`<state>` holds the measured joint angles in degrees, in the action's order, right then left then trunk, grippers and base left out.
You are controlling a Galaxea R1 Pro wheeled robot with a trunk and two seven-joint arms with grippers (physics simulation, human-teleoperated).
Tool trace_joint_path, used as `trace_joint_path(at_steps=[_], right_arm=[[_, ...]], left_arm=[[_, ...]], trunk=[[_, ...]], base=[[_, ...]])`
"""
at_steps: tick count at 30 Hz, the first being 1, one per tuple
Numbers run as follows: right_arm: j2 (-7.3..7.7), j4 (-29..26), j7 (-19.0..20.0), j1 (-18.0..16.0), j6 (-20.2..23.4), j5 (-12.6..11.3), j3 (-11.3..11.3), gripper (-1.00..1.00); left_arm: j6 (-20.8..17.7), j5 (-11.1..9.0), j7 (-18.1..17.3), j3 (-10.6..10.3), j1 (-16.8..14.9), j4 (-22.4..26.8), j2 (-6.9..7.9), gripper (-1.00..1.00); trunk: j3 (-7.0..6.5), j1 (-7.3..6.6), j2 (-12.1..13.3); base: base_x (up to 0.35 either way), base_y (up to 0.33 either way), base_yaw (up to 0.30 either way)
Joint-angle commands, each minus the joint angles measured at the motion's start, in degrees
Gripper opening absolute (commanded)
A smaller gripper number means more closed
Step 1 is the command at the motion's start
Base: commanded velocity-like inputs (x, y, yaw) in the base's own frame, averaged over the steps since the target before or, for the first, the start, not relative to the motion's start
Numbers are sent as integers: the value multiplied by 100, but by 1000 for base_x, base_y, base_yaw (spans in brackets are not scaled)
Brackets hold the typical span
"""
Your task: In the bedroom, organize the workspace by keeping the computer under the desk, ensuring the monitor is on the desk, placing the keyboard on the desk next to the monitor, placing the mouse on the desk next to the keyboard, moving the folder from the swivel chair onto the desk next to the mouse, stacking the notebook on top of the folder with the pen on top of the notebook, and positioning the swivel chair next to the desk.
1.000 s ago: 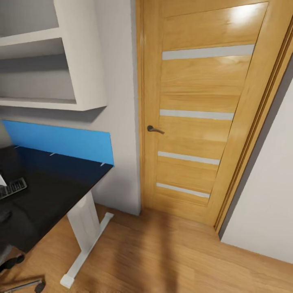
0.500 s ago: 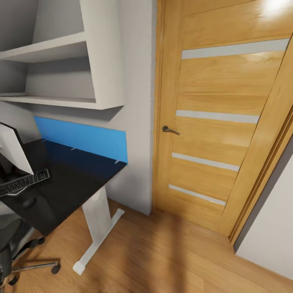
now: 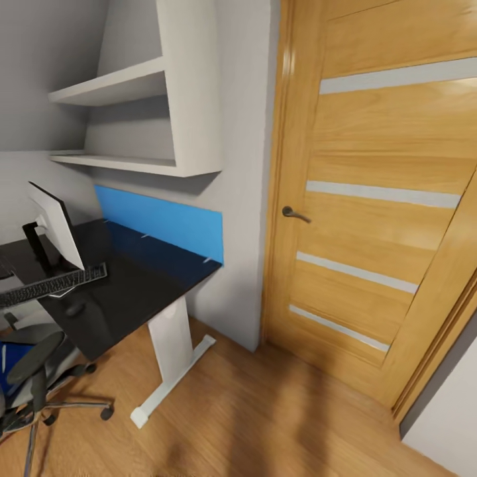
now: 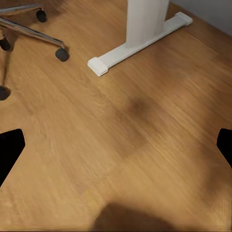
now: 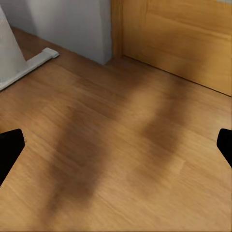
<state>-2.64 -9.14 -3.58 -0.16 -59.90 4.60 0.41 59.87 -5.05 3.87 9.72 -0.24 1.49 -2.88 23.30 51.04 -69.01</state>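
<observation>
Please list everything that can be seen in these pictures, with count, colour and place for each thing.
desk: one, black top, white leg, at the left by the wall
monitor: one, seen from its side, on the desk
keyboard: one, dark keys, on the desk in front of the monitor
mouse: one, black, on the desk near the keyboard
swivel chair: one, grey, at the desk's near edge
folder: one, blue, on the chair seat
blue panel: one, behind the desk
shelves: white, above the desk
door: one, wooden, right
left gripper: open, over floor
right gripper: open, over floor
</observation>
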Motion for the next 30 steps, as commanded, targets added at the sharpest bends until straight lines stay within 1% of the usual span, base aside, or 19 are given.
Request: trace_joint_path(at_steps=[1, 27, 29, 30], right_arm=[[0, 0, -38, -2, -10, 44, -3, 100], [1, 0, -54, -2, -10, 24, -40, 100], [1, 3, -74, -5, -10, 24, -40, 100], [-4, 10, -167, -7, -10, 23, -39, 100]], left_arm=[[13, -39, 13, -31, -2, 1, -2, 100], [13, -40, 8, -29, -2, 0, 15, 100], [13, -40, 8, -30, -2, 2, 15, 100], [13, -40, 8, -26, -2, 1, 16, 100]], trunk=[[6, 0, -4], [6, 0, -4], [6, 0, -4], [6, 0, -4]], base=[[0, -69, 286], [0, -6, 287], [0, 0, 287], [0, 0, 287]])
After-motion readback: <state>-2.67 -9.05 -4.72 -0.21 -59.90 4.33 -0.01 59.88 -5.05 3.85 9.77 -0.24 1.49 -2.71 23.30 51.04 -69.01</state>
